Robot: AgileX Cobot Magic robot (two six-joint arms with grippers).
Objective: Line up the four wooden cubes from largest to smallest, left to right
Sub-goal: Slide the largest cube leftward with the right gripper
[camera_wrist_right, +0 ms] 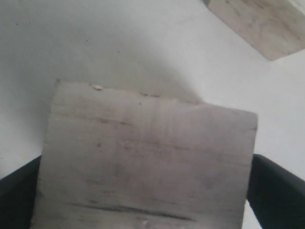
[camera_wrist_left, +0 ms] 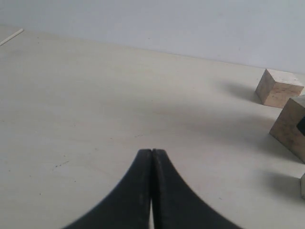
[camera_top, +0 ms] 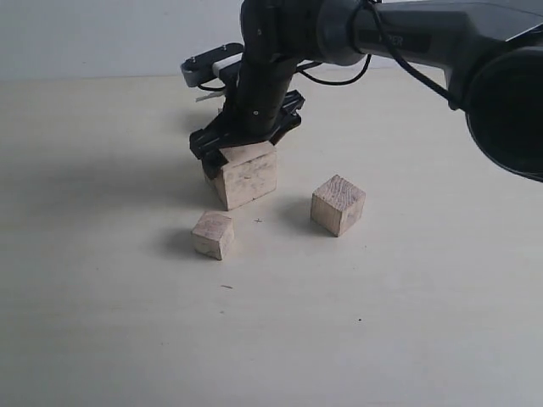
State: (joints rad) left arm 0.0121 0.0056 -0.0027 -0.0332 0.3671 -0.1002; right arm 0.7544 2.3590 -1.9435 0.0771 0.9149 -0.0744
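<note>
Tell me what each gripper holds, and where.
Left gripper: shut, empty. Right gripper straddles the largest cube across two opposite side faces; whether it actually grips cannot be told.

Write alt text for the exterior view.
A black robot arm reaches in from the upper right, its right gripper straddling the largest wooden cube on a pale table. A medium cube sits to its right and a small cube in front, both apart from it.

Pale table under three wood cubes: large cube, mid-sized cube, small cube.
</note>
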